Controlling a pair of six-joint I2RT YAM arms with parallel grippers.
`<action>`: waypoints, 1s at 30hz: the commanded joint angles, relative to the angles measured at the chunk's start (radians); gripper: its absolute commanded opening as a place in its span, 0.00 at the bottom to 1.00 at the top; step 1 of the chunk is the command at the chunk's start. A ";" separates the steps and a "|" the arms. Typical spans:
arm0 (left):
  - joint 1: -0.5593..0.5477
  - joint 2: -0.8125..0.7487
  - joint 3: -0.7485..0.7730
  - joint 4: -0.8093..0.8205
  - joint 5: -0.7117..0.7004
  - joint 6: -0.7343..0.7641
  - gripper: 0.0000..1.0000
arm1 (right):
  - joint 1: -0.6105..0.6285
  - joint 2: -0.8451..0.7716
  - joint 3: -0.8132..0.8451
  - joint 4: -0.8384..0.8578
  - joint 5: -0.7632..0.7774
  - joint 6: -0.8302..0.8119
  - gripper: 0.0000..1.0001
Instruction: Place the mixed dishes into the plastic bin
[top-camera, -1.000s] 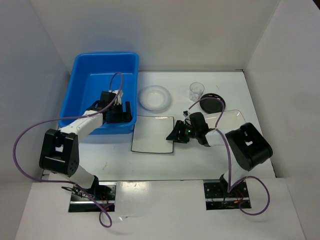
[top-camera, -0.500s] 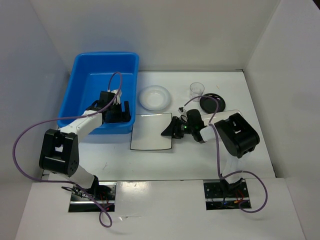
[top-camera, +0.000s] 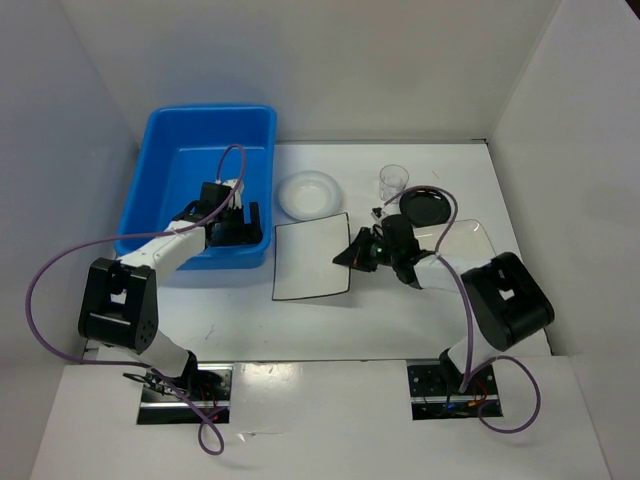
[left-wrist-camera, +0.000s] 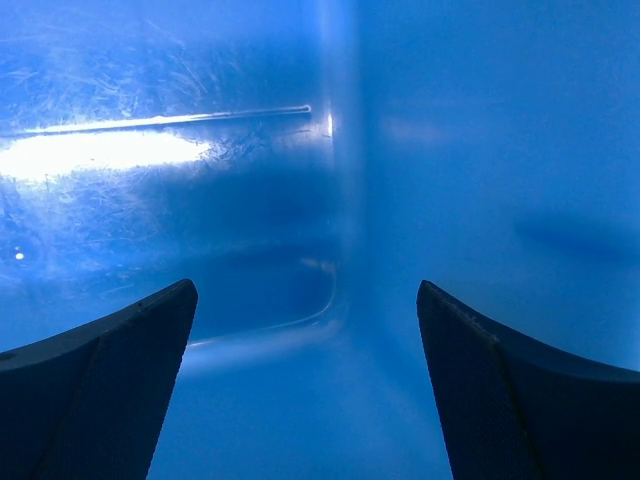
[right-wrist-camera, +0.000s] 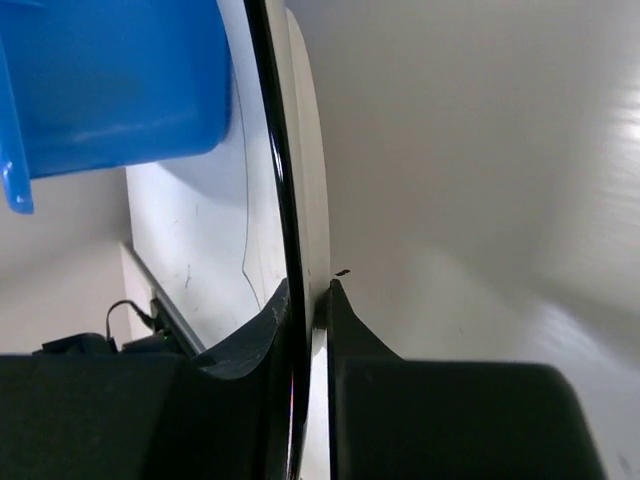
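The right gripper (right-wrist-camera: 305, 292) is clamped on the right edge of the large plate (top-camera: 312, 258), which is coming up off the table (top-camera: 400, 310) just beside the blue bin (top-camera: 205, 112). The left gripper (left-wrist-camera: 305, 295) hangs wide apart and empty inside the bin. Keep the pinch firm, lift the plate over the bin rim, and steer clear of the left gripper before lowering.

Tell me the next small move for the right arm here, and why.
Probably keep raising the square plate clear of the table. The right jaws are pinched on its right edge, and the blue bin lies to its left, with the left jaws open inside it.
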 joint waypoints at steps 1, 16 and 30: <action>-0.009 -0.043 -0.008 0.034 -0.015 -0.001 0.98 | -0.022 -0.132 -0.035 -0.121 0.123 -0.117 0.00; -0.009 -0.150 0.091 -0.043 -0.262 0.015 0.99 | -0.159 -0.559 0.146 -0.404 0.083 -0.117 0.00; -0.009 -0.092 0.321 -0.061 -0.362 0.036 0.99 | -0.150 -0.320 0.566 -0.321 -0.056 -0.115 0.00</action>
